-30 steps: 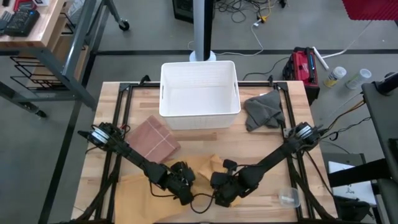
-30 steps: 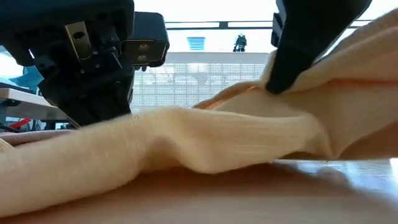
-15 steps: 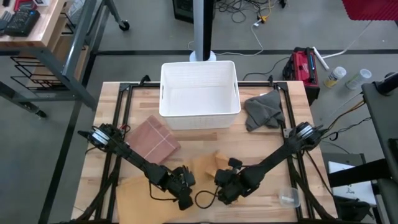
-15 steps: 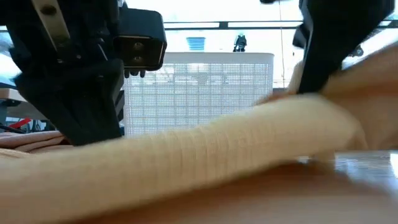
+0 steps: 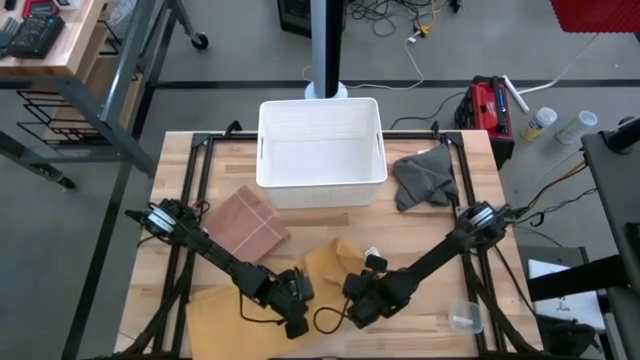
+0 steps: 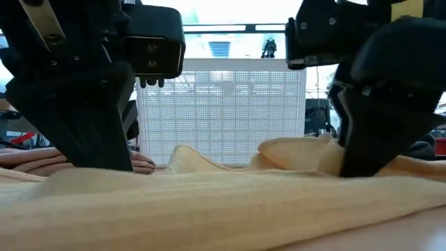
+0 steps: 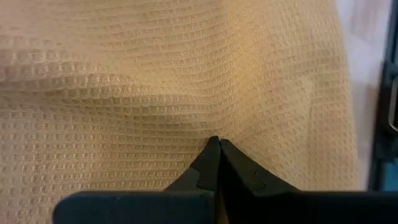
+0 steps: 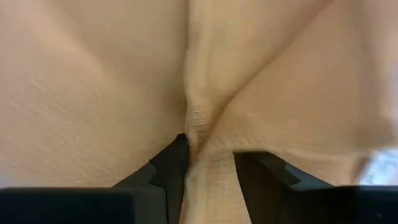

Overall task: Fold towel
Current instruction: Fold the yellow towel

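The tan waffle-weave towel, at lower centre, is pinched by the left gripper, with the right gripper open around a raised part; the fold is barely begun.

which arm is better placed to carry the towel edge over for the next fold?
Probably right. The right gripper is open around a raised fold of the tan towel; the left gripper is shut on flat cloth at the front edge.

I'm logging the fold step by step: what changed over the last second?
The tan waffle-weave towel, raised in a hump a second ago, now lies low on the wooden table. The right end effector shifted a little and is open around a towel fold; the left end effector stays clamped on it. White basket, grey cloth and reddish-brown folded cloth unchanged.
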Controlling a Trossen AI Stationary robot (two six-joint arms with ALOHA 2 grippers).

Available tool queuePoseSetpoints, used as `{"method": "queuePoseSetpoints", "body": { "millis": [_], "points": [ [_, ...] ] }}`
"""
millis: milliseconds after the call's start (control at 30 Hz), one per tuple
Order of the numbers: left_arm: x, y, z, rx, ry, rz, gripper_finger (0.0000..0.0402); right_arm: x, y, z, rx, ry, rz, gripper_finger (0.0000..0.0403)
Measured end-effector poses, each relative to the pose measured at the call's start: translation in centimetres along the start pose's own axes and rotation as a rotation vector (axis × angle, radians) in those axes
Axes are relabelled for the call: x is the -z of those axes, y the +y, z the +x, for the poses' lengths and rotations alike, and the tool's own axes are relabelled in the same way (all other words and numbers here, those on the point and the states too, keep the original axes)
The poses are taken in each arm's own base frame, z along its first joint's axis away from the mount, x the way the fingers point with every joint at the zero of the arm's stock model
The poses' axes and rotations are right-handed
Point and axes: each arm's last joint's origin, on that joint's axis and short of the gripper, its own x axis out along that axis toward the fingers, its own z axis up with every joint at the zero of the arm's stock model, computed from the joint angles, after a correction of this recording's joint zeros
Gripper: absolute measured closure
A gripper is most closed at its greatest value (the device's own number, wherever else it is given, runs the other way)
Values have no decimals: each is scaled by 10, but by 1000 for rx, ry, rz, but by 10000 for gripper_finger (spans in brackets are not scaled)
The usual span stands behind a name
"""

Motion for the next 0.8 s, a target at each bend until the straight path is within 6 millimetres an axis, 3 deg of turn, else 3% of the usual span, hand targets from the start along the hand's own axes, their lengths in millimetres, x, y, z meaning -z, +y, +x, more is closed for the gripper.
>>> {"method": "queuePoseSetpoints", "body": {
  "millis": [133,467,600,800],
  "points": [
    [4,-3,0,21,19,8,401,-7,-2,-16,-22,-62,34,283],
    [4,-3,0,20,17,11,401,-8,2,-13,-51,-63,22,310],
    [4,-3,0,19,16,12,401,-11,8,-13,-145,-65,25,300],
    [4,-3,0,19,12,13,401,-7,12,1,-123,-47,10,269]
  ]
}}
